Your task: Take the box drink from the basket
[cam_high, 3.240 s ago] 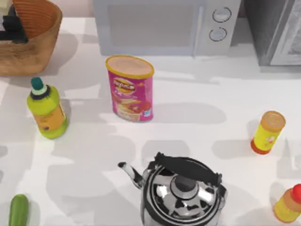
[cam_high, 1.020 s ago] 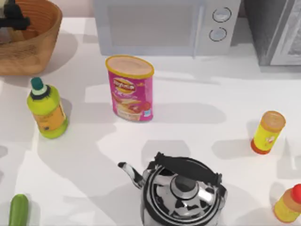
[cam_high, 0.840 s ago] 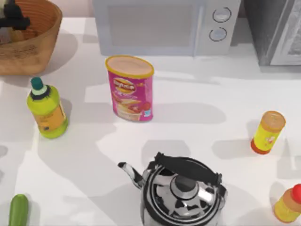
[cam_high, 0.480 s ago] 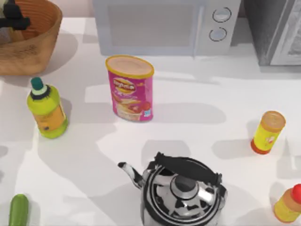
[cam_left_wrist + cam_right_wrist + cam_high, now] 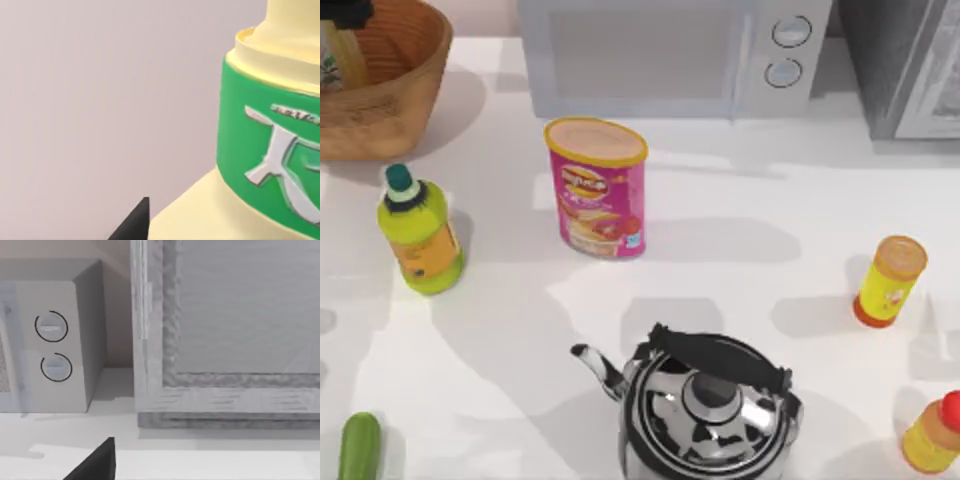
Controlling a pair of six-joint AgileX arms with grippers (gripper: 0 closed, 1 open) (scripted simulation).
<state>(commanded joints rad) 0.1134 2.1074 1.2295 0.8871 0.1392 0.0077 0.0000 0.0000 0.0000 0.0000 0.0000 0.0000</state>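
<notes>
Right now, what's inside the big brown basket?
A pale yellow box drink stands in the basket, with the left gripper above it. The basket's bottom is hidden.

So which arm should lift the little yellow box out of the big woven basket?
Probably the left. Its claw is already over the tan wicker basket at the table's far left, gripping the pale cream-yellow carton. The right arm's wrist camera faces the grey microwave, far from it.

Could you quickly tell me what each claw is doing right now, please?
Left claw: over the basket at the top view's far left, closed on the box drink.
Right claw: holding nothing.
</notes>
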